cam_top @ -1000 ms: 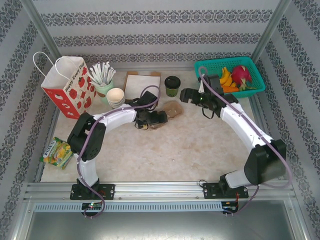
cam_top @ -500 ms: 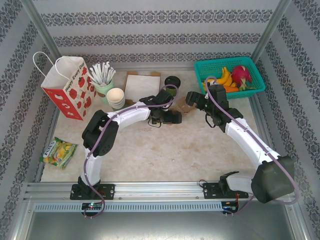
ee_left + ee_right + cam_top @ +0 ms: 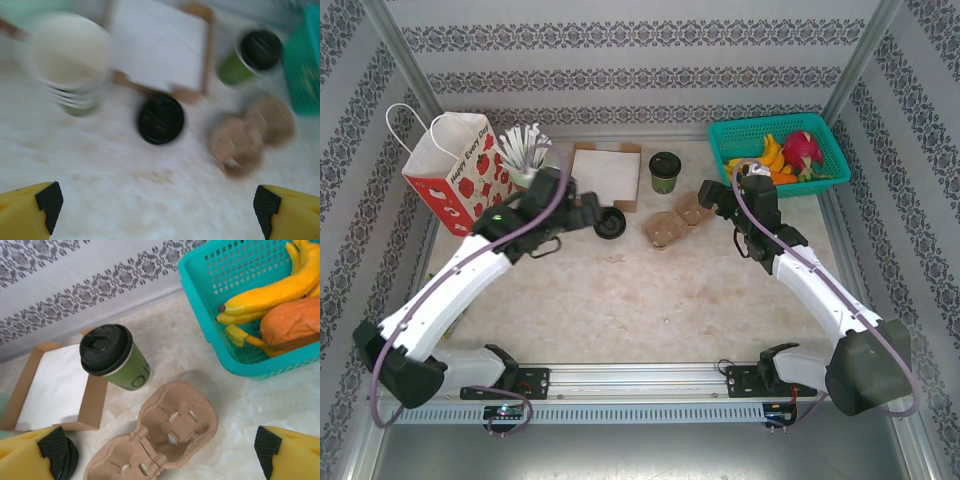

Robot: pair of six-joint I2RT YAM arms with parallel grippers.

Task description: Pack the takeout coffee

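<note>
The takeout coffee (image 3: pixel 665 172), a green paper cup with a black lid, stands upright at the back middle of the table; it also shows as the coffee (image 3: pixel 113 360) and, blurred, the coffee (image 3: pixel 250 56). A brown pulp cup carrier (image 3: pixel 677 222) lies in front of it, the same carrier (image 3: pixel 160 437) below my right jaws. My right gripper (image 3: pixel 712 194) hovers open to the right of the carrier, nothing between its fingers (image 3: pixel 35 456). My left gripper (image 3: pixel 588 214) is open and empty, left of a loose black lid (image 3: pixel 610 222). Its fingers (image 3: pixel 30 212) frame bare tabletop, with the lid (image 3: pixel 161 119) ahead.
A stack of cream cups (image 3: pixel 70 60) and a green cup of wrapped sticks (image 3: pixel 525 150) stand at the back left by a red paper bag (image 3: pixel 455 178). A cardboard tray with white paper (image 3: pixel 605 172) lies left of the coffee. A teal fruit basket (image 3: pixel 235 305) sits at the back right; a snack packet (image 3: pixel 435 303) lies at the left edge.
My left arm has swung left and back from over the carrier, uncovering the carrier and the black lid. The right gripper has shifted only slightly.
</note>
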